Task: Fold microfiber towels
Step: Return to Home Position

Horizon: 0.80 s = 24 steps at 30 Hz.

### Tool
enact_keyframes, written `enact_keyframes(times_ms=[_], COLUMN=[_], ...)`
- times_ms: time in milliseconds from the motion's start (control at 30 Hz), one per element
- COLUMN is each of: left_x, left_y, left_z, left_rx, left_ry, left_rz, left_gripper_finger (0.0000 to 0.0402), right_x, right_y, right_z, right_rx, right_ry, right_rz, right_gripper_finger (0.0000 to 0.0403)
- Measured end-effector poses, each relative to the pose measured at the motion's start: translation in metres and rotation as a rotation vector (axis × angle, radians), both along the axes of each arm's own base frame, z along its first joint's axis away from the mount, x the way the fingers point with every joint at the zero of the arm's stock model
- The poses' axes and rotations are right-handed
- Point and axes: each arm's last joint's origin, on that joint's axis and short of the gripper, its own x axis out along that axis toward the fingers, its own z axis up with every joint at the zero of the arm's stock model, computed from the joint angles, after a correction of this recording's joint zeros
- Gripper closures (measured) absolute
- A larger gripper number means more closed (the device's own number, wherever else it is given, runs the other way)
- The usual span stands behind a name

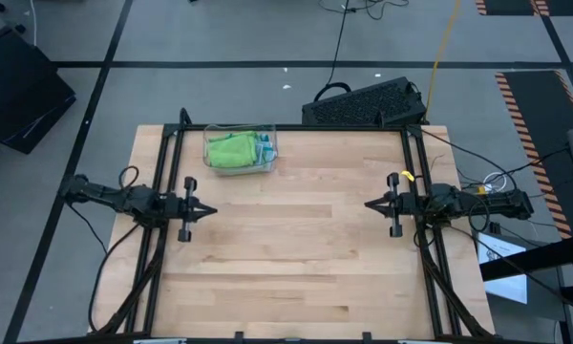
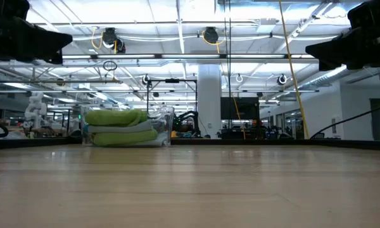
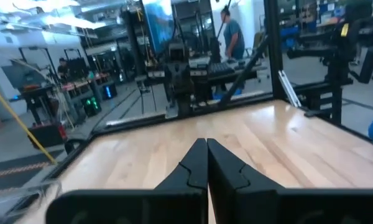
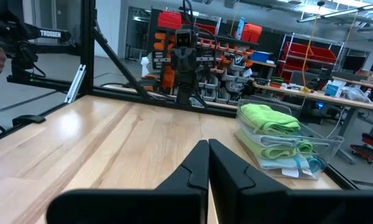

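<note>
The left jaws are closed with nothing between them, tips pressed together, at the middle left of the high view, where the left arm (image 1: 124, 199) reaches in over the desk (image 1: 296, 258). The right jaws are closed the same way at the middle right, on the right arm (image 1: 449, 203), and the two pairs point at each other across the desk. The microfiber towels (image 1: 231, 149) lie folded and stacked inside a clear plastic tray (image 1: 273, 164) at the upper left of the desk, lime green ones on top and light blue showing at one end, apart from both arms.
</note>
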Motion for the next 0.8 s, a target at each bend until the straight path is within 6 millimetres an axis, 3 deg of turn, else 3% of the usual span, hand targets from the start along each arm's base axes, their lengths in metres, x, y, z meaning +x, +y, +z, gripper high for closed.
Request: enact_keyframes(times_ms=[800], left_x=[0.003], left_y=[0.013], left_z=[-0.004], left_rx=[-0.105], left_ry=[0.043], left_rz=[0.095], left_gripper_finger=[0.0390], right_x=[0.000], right_y=[0.000], right_z=[0.000], right_rx=[0.000], right_ry=[0.000], right_rz=[0.000], right_gripper_finger=[0.0403])
